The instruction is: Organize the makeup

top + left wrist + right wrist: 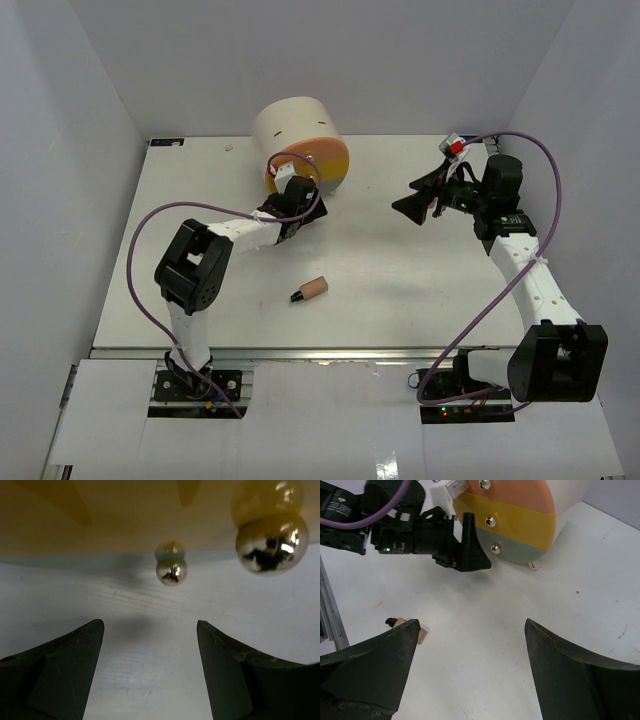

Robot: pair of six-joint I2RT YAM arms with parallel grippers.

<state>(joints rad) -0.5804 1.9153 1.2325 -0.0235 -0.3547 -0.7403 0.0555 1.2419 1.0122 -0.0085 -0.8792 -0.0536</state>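
One tan bottle with a black cap lies on its side on the white table, near the middle front. Its end also shows in the right wrist view, partly hidden behind my right gripper's left finger. The other makeup is out of view. My left gripper is open and empty, right in front of the drawers of the cream cylinder. In the left wrist view it faces a shiny drawer knob. My right gripper is open and empty, above the table right of the cylinder, and points left.
The cylinder lies at the back centre with orange, yellow and grey drawers, all shut, each with a metal knob. A second knob shows upper right in the left wrist view. White walls enclose the table.
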